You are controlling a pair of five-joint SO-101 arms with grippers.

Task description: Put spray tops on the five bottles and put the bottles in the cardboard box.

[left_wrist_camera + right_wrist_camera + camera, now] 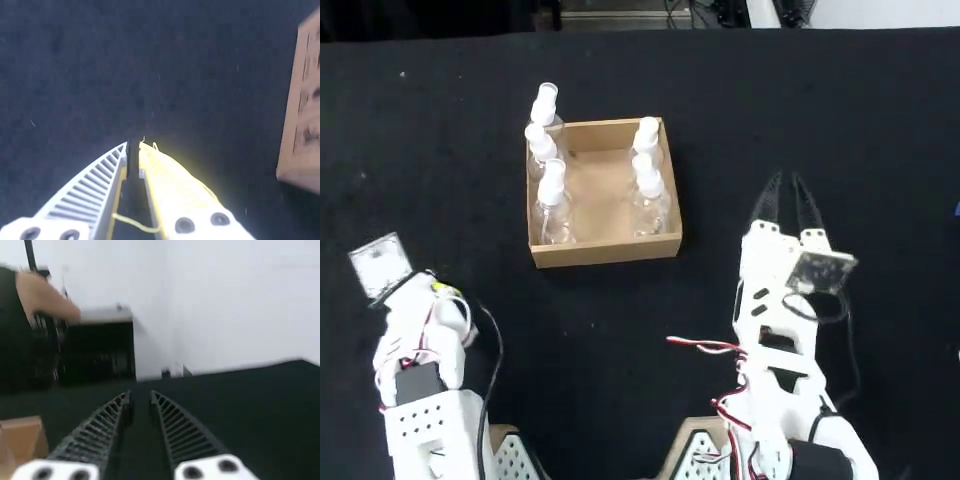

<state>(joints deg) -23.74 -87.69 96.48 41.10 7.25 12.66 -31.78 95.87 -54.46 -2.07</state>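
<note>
Five bottles (553, 205) stand in the one cardboard box (605, 250), each with a white spray top (648, 128): three along its left wall, two along its right. From above, the right gripper (788, 180) lies to the right of the box, well apart from it. Its wrist view shows the fingers almost together on nothing. The left gripper (133, 148) is clenched empty over the black table (75, 60), with the box's outer wall well off to its right.
</note>
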